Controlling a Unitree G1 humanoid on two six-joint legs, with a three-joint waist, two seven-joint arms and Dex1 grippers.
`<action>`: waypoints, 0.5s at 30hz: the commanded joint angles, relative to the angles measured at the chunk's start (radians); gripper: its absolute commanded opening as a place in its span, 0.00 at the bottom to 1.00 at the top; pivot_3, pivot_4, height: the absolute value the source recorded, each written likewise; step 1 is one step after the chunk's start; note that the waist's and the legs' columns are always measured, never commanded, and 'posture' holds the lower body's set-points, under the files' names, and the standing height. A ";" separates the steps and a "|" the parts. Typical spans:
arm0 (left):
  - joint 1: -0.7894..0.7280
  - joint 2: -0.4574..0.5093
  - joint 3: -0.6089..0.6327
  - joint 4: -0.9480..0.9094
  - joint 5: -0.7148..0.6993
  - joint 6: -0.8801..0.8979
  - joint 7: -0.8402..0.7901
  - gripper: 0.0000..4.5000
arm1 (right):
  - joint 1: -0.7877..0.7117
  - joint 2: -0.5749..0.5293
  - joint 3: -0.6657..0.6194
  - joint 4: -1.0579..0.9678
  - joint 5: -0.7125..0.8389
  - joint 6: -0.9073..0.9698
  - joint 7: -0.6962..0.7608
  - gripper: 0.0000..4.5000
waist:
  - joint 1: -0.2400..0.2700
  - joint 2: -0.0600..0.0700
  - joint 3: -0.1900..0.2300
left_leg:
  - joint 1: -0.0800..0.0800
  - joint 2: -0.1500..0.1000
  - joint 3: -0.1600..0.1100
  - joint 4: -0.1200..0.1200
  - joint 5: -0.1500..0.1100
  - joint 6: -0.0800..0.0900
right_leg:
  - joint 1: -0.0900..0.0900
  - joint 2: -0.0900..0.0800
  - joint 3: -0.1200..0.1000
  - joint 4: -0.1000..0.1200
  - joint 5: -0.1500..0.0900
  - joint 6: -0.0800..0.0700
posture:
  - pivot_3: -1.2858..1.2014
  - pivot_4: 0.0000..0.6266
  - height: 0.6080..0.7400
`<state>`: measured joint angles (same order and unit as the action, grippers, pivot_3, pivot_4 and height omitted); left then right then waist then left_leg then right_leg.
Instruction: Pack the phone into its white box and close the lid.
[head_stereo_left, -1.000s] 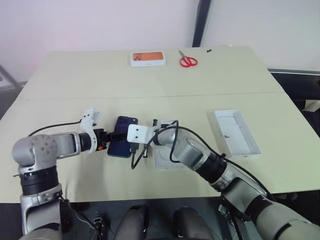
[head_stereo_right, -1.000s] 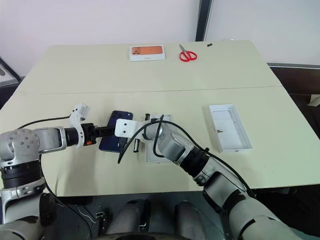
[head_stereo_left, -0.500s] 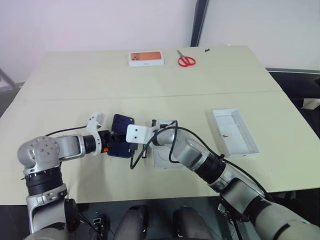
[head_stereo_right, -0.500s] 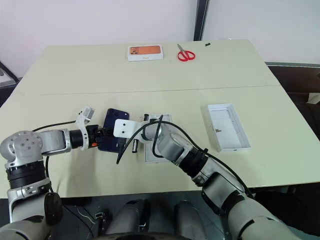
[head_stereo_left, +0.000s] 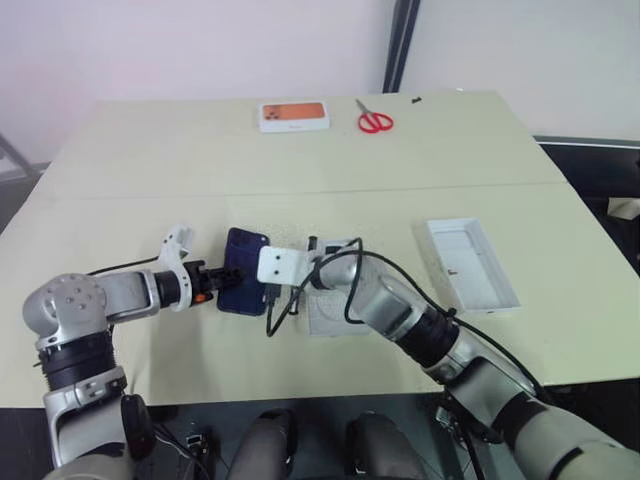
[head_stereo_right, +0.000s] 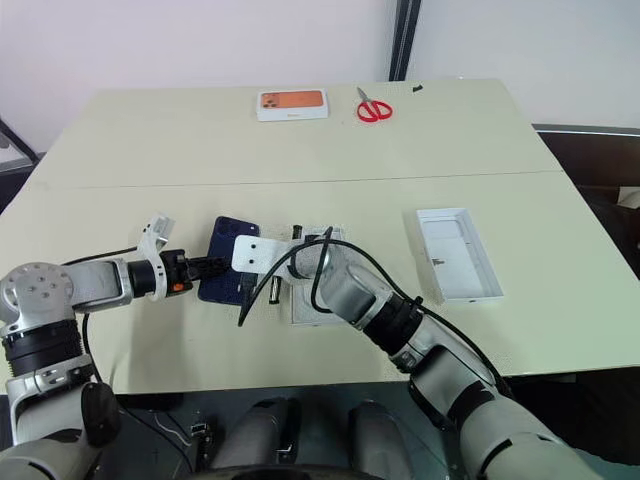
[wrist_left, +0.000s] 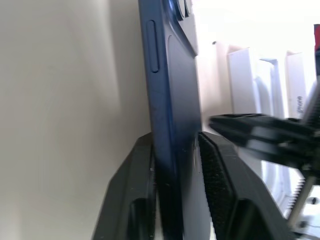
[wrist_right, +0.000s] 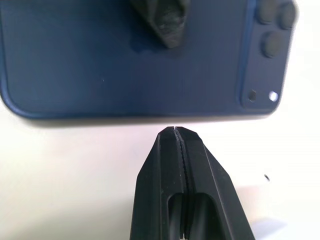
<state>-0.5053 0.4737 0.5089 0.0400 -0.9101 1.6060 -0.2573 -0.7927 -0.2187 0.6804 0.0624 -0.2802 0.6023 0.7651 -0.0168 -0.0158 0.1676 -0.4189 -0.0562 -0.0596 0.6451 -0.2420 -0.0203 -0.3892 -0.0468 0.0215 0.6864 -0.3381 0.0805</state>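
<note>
Left gripper (wrist_left: 175, 165) clamps the slim dark navy-blue phone (head_stereo_left: 240, 285) by its faces, ready to carry.
It sits near-left on the cream table (head_stereo_left: 300, 170); the right gripper (wrist_right: 175, 137), clenched empty, is just clear of its edge beside the shallow white box (head_stereo_left: 335, 318). The lid (head_stereo_left: 470, 265) waits right.

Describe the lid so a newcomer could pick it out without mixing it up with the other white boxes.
Start at the table's right side, by the edge. The lid lies there alone, hollow side up, away from both arms. Unlike the far box with the orange picture, it is open, with a small dark mark inside.
</note>
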 joint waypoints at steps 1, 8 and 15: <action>0.000 0.020 0.031 -0.002 -0.041 0.008 0.003 0.28 | -0.007 -0.038 -0.064 -0.123 0.017 0.025 0.040 0.00 | 0.000 0.000 0.000 | -0.001 0.000 0.000 0.000 0.000 0.000 | 0.000 0.000 0.000 0.000 0.000 0.000 | 0.52 0.24 1.00; -0.006 0.014 0.069 0.015 -0.097 0.008 0.022 0.01 | 0.008 -0.096 -0.142 -0.239 0.063 0.076 0.081 0.00 | 0.000 0.000 0.000 | -0.001 0.000 0.000 0.000 0.000 0.000 | 0.000 0.000 0.000 0.000 0.000 0.000 | 0.52 0.24 1.00; 0.037 -0.029 0.194 -0.068 -0.287 0.008 0.046 0.01 | 0.070 -0.204 -0.238 -0.338 0.123 0.100 0.120 0.00 | 0.000 -0.001 0.000 | -0.004 0.000 0.000 0.001 0.000 0.000 | 0.000 0.000 0.000 0.000 0.000 0.000 | 0.52 0.24 1.00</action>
<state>-0.4647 0.4506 0.6513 0.0266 -1.1055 1.6061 -0.2125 -0.7242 -0.4067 0.4848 -0.2176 -0.1826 0.7069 0.8715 -0.0169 -0.0164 0.1679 -0.4257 -0.0560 -0.0597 0.6468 -0.2418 -0.0204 -0.3905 -0.0469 0.0216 0.6865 -0.3380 0.0805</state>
